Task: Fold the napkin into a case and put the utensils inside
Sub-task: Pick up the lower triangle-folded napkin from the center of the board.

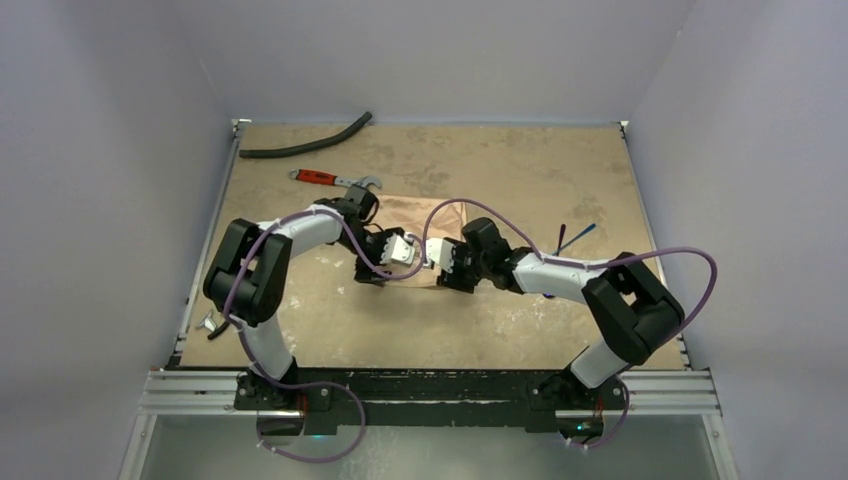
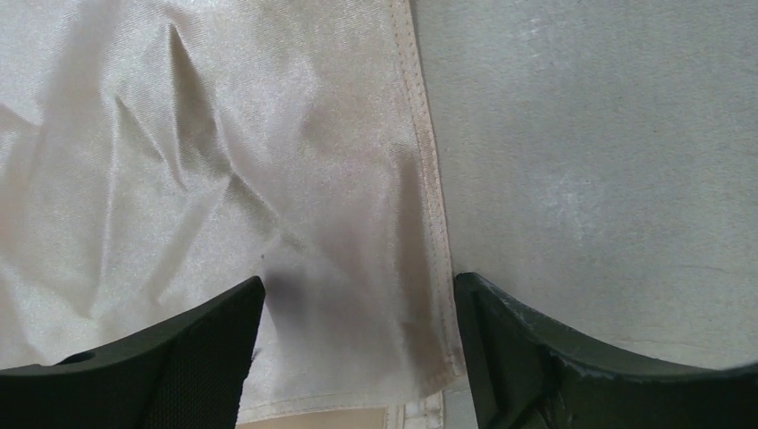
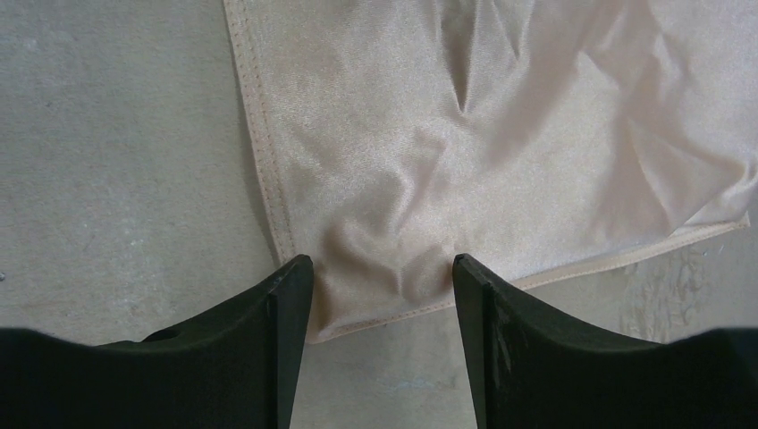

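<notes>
The peach napkin (image 1: pixel 415 215) lies flat on the table's middle, partly hidden under both wrists. My left gripper (image 1: pixel 402 250) is open over one corner of the napkin (image 2: pixel 268 179). Its fingertips (image 2: pixel 223 340) straddle the stitched hem, one on the cloth and one on bare table. My right gripper (image 1: pixel 447 268) is open astride another corner of the napkin (image 3: pixel 465 134). Its fingertips (image 3: pixel 286 304) rest at the hem, and the cloth puckers between them. A blue fork (image 1: pixel 583 233) and a purple spoon (image 1: pixel 562 240) lie on the table to the right, clear of the napkin.
A red-handled wrench (image 1: pixel 335 180) lies just behind the napkin and the left wrist. A curved black hose (image 1: pixel 305 147) rests at the far left edge. A small metal object (image 1: pixel 213 325) sits at the near left edge. Purple cables loop over both arms.
</notes>
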Robot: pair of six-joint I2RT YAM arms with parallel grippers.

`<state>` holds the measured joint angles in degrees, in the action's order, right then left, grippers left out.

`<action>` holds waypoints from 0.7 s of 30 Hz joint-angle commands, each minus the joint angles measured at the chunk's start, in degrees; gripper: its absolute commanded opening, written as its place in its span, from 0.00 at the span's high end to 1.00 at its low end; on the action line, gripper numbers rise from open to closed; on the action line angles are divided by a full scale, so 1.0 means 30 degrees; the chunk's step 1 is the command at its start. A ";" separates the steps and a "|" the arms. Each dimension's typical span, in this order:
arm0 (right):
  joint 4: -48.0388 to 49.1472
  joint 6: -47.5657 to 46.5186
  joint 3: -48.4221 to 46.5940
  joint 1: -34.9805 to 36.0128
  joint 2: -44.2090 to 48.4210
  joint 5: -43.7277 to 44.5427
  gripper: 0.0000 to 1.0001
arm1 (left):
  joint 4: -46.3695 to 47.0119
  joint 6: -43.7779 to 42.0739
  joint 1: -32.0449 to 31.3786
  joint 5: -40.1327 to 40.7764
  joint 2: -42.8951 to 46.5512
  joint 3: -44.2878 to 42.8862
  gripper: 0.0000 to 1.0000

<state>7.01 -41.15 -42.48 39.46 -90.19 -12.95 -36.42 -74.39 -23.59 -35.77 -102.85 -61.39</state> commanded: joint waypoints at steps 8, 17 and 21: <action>-0.2301 0.0834 -0.1219 0.0029 -0.0747 -0.2272 0.02 | -0.1606 -0.1171 0.2506 0.0466 -0.1636 -0.1803 0.47; -0.1775 0.1271 -0.1782 0.0063 -0.1580 -0.1859 0.02 | -0.1969 -0.1457 0.3073 0.0828 -0.2104 -0.2364 0.54; -0.1898 0.1680 -0.1897 0.0090 -0.1678 -0.1900 0.02 | -0.2040 -0.1202 0.3053 0.0571 -0.2506 -0.3057 0.65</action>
<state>3.77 -37.45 -47.37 39.38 -93.82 -18.41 -41.80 -76.88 -15.11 -35.57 -107.87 -68.36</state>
